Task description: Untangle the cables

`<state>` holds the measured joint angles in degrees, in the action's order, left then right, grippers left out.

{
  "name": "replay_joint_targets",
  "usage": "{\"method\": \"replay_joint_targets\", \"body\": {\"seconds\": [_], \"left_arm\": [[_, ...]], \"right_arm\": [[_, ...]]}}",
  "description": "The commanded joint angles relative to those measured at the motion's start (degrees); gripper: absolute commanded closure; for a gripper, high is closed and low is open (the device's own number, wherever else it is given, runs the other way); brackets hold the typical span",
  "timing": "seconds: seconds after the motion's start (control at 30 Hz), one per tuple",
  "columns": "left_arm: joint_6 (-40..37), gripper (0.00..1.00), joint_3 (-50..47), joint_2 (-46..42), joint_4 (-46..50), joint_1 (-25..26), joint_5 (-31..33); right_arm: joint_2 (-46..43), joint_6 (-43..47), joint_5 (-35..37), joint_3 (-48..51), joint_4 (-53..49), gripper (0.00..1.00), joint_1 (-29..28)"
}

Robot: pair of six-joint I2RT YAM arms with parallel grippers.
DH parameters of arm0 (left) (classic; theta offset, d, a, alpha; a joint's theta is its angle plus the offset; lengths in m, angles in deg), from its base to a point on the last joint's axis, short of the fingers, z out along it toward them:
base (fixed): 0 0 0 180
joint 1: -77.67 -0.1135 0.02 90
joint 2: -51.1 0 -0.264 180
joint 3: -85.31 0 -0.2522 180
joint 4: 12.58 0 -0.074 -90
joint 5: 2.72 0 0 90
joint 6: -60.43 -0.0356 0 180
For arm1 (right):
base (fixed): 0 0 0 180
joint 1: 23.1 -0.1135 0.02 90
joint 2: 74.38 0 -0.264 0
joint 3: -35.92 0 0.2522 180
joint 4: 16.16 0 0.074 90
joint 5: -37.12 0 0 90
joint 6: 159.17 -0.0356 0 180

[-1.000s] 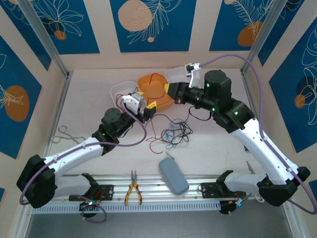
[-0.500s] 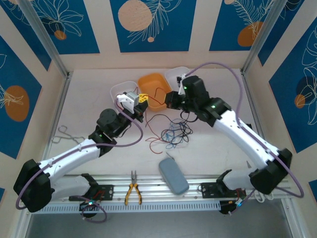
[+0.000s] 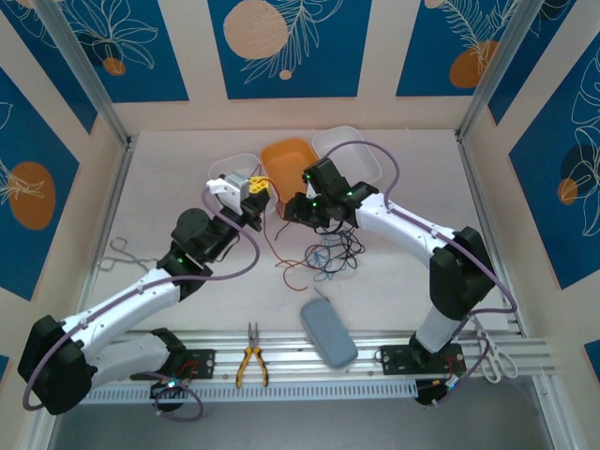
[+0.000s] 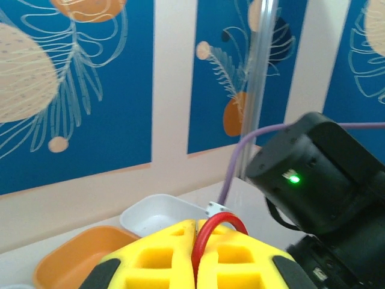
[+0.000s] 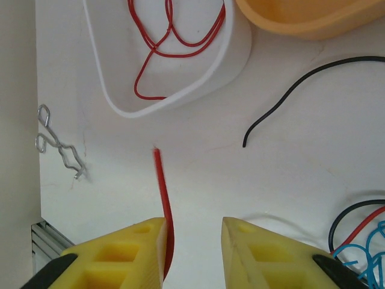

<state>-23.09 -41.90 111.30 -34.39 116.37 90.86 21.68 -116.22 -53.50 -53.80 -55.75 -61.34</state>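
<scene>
My left gripper [image 4: 199, 241] is shut on a red cable [image 4: 209, 231] that loops out over its yellow fingertips; from above it [image 3: 259, 191] is raised near the white tub. The right gripper [image 5: 192, 227] is open well above the table, and a red cable end [image 5: 161, 186] lies along the inner face of its left finger. From above, that gripper [image 3: 292, 208] is close to the right of the left one. A tangle of red, black and light blue cables [image 3: 330, 247] lies on the table below it. More red cable [image 5: 171, 36] is coiled inside the white tub [image 5: 240, 48].
An orange bowl [image 3: 286, 157] and a clear tub [image 3: 361, 148] stand at the back. A loose black cable [image 5: 295, 90] lies right of the tub. A grey case [image 3: 328, 333] and pliers [image 3: 250, 358] lie near the front rail, with metal forceps [image 3: 122, 253] at the left.
The right arm swung left and down from the orange bowl toward the left gripper, and its jaws opened. The left gripper closed on the red cable and moved slightly back.
</scene>
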Motion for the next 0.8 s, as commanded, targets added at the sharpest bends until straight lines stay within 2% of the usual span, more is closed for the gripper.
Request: {"method": "replay_joint_targets", "body": {"seconds": [0.0,0.23,0.5,0.77], "left_arm": [[4.2,1.0,-0.2,-2.1,1.0,-3.4,1.9],[7.5,1.0,-0.2,-2.7,4.4,-10.6,-0.1],[7.1,1.0,1.1,0.0,6.5,-16.0,-1.8],[6.6,1.0,3.3,6.5,4.4,-19.5,-3.0]], "right_arm": [[1.6,-0.8,-2.4,1.6,0.2,0.71,-0.1],[2.4,-1.6,-3.1,5.8,0.6,0.71,-0.4],[-2.8,-0.9,3.8,8.5,-2.7,0.7,-0.1],[-12.8,0.0,10.8,12.6,-3.2,0.58,-0.1]]}}
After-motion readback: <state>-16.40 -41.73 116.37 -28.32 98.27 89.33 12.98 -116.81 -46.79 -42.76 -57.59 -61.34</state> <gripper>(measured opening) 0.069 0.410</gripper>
